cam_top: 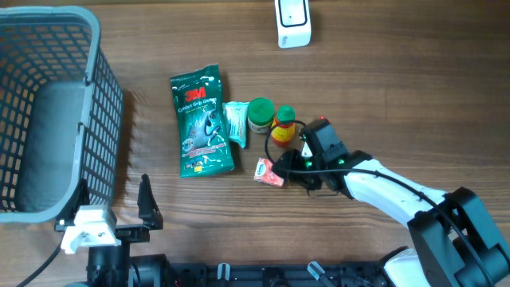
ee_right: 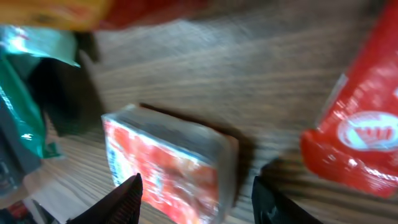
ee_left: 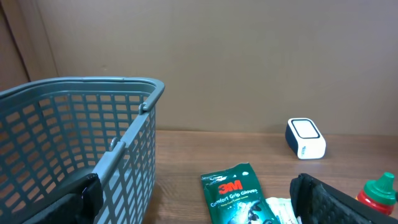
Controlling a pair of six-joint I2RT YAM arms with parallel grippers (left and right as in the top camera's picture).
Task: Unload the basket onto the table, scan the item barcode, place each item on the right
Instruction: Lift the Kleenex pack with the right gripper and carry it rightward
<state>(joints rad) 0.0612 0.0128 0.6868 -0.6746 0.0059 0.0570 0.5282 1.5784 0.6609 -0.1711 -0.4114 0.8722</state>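
Loosely astride red packet: right tool

So the item is a small red packet in clear shiny wrap, kinda boxy. It's lying flat and turned at an angle, just below the middle of the overhead frame. Up close in the right wrist view it fills the lower middle, print too blurry to read. The scanner is a little white rounded block at the top edge, right of centre, well apart from the packet.

Basket is grey lattice; glove packet green; sachet red; scanner white.
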